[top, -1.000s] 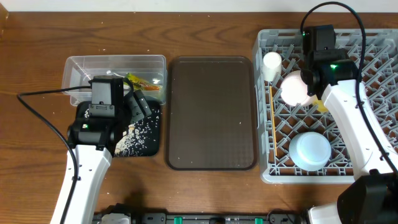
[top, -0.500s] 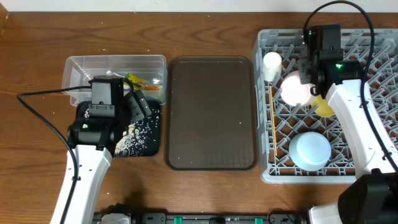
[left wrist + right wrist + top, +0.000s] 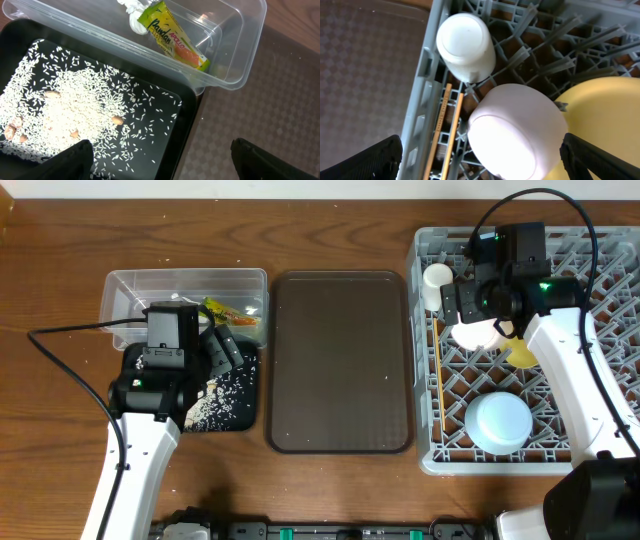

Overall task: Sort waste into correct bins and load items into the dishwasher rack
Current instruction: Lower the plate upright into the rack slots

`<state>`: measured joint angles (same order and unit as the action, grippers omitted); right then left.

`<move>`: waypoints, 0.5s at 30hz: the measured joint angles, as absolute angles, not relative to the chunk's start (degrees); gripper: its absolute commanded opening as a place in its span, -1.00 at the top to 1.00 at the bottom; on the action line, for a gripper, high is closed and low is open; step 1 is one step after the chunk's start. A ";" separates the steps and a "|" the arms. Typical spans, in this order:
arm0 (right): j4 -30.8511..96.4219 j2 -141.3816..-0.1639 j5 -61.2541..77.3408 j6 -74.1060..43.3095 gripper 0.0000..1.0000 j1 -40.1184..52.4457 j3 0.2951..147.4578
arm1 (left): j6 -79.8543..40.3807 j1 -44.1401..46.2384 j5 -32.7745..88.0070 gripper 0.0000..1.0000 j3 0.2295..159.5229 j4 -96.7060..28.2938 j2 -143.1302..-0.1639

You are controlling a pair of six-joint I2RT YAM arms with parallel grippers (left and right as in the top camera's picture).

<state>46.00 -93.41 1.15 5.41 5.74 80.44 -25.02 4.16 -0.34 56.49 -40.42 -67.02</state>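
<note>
The grey dishwasher rack [image 3: 427, 452] holds a small white cup [image 3: 437, 279], a pale pink-white cup upside down [image 3: 478, 328], the yellow plate [image 3: 523, 353] on edge, an upturned light blue bowl [image 3: 498, 423] and the chopsticks [image 3: 438, 385]. My right gripper [image 3: 479, 312] hangs open just above the pink-white cup [image 3: 517, 131], holding nothing; the plate [image 3: 607, 102] is beside its right finger. My left gripper [image 3: 167, 162] is open over the black tray [image 3: 210, 115] of rice grains [image 3: 75, 105]. The clear tub [image 3: 240, 45] holds the snack wrapper [image 3: 175, 37] and the paper wad [image 3: 132, 10].
A dark brown serving tray [image 3: 340, 360] lies between the bins and the rack. Bare wooden table [image 3: 330, 225] runs along the back. The rack's pegs [image 3: 555, 40] stand up around the white cup [image 3: 466, 46] and the chopsticks [image 3: 447, 130].
My right gripper has gone from nearly shut to wide open above the rack, and more of the yellow plate shows. The left arm has not moved.
</note>
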 measured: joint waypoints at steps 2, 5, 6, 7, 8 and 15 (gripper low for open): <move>46.02 -93.41 1.56 5.41 -0.98 5.74 80.44 | -25.02 4.16 -0.34 -0.81 56.49 -40.42 -67.02; 46.02 -93.41 1.78 5.39 -0.99 5.74 80.44 | -25.02 4.16 -0.34 -0.81 56.49 -40.42 -67.02; 46.02 -93.41 1.80 5.39 -0.99 5.74 80.44 | -25.02 4.16 -0.34 -0.81 56.49 -40.42 -67.02; 46.02 -93.41 1.83 5.39 -0.99 5.74 80.44 | -25.02 4.19 -0.34 -0.81 56.49 -40.42 -67.02; 46.02 -93.41 1.85 5.39 -0.99 5.74 80.44 | -25.02 4.16 -0.34 -0.81 56.49 -40.42 -67.02; 46.02 -93.41 1.98 5.39 -0.99 5.74 80.44 | -25.02 4.19 -0.34 -0.81 56.49 -40.42 -67.02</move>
<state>46.02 -93.41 1.98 5.39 5.74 80.44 -25.02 4.19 -0.34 56.49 -40.42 -67.02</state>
